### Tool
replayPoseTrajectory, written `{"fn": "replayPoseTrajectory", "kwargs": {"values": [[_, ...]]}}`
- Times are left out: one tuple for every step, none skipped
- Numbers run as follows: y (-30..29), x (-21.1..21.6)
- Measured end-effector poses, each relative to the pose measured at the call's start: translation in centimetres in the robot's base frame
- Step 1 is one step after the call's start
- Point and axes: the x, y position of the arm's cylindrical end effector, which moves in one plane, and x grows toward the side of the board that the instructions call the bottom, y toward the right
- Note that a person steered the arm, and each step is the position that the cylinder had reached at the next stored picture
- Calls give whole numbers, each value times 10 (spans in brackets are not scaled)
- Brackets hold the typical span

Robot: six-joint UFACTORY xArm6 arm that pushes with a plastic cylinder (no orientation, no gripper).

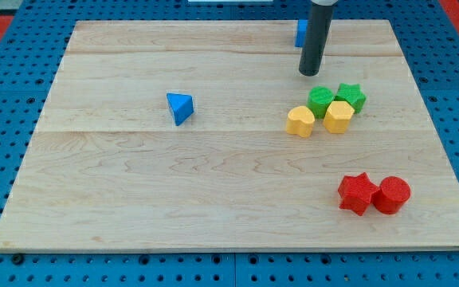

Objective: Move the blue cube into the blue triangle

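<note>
On the wooden surface [134, 199], the blue triangle [180, 108] sits alone left of centre, well apart from everything else. Further right, at the view's top, the blue cube [300, 32] is mostly hidden behind the dark rod [318, 32]; only a narrow strip of its left side shows, so its shape is hard to make out. There is no pincer here to be open or closed: the arm ends in the rod, and my tip [309, 73] rests on the boards just below the cube, holding nothing. Whether the rod touches the cube cannot be told. Below the tip cluster a yellow heart [300, 121], a green cylinder [321, 101], a yellow hexagon [339, 116] and a green star [351, 97]. Near the view's bottom right, a red star [357, 193] touches a red cylinder [391, 194].
</note>
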Motion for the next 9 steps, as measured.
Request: {"fn": "replayPoseTrajectory", "kwargs": {"values": [[4, 0], [34, 0], [118, -6], [154, -40], [138, -101], [75, -130], [13, -101], [-49, -89], [-19, -54]]}}
